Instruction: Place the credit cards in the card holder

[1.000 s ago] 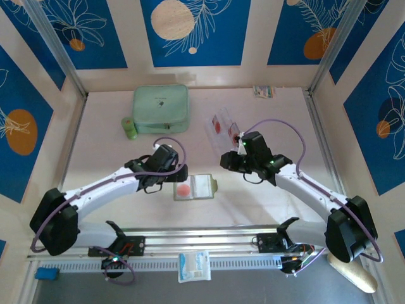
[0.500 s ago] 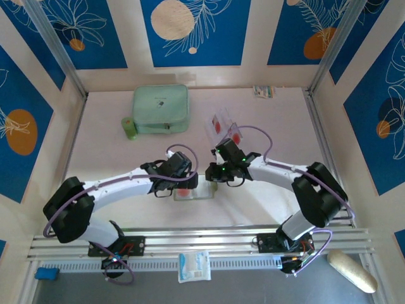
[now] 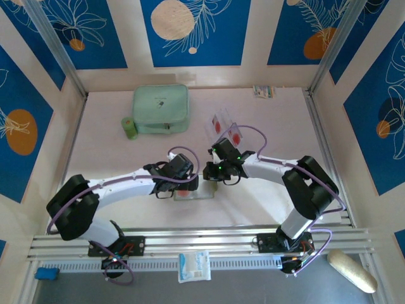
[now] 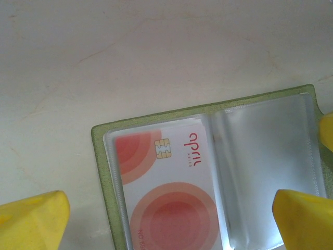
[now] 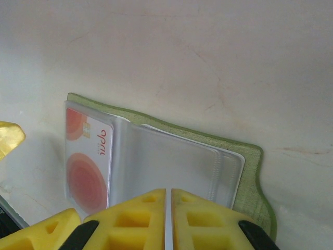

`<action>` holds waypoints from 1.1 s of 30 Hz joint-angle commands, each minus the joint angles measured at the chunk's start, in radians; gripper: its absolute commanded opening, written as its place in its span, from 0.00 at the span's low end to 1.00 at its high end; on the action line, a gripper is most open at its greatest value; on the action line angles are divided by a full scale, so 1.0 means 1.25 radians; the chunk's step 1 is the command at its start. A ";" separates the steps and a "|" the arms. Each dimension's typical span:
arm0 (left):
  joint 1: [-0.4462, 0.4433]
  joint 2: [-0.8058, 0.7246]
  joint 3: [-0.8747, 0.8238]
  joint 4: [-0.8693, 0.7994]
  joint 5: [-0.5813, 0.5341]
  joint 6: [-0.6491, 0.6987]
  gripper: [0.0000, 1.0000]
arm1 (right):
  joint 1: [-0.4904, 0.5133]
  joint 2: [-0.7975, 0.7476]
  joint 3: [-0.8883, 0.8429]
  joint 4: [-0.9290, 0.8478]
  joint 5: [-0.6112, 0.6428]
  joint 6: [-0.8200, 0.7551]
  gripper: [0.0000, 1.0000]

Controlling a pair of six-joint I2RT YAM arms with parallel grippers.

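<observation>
Near the front of the table (image 3: 114, 158), the left gripper (image 4: 171, 219) spreads wide over the open card holder (image 4: 101, 172), one credit card (image 4: 166, 177) lodged in its floppy clear pocket (image 4: 265, 172). The right gripper (image 5: 168, 205) has its fingers pressed together over the empty pocket beside that card. The spare credit cards (image 3: 225, 128) beyond look stiff and slippery, best pinched by an edge.

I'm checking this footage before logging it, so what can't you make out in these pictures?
Card holder: top view, mostly under the left gripper and right gripper.
Pocketed card: left wrist view, lower part cut by the bottom edge.
Clear sleeve: right wrist view, shut fingers hide whether they pinch it.
Far-edge item: top view, too small.
</observation>
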 commanded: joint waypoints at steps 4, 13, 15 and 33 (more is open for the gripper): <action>-0.010 0.006 -0.016 0.009 -0.022 -0.006 1.00 | 0.000 0.010 0.021 -0.007 -0.008 -0.014 0.12; -0.009 0.009 -0.013 0.002 -0.028 0.000 1.00 | -0.002 0.019 0.031 -0.014 -0.010 -0.021 0.12; -0.009 0.012 -0.011 0.002 -0.029 0.001 1.00 | -0.002 0.024 0.035 -0.014 -0.013 -0.021 0.12; -0.010 0.027 -0.011 0.012 -0.022 0.010 1.00 | 0.007 0.093 0.023 0.029 -0.038 -0.001 0.11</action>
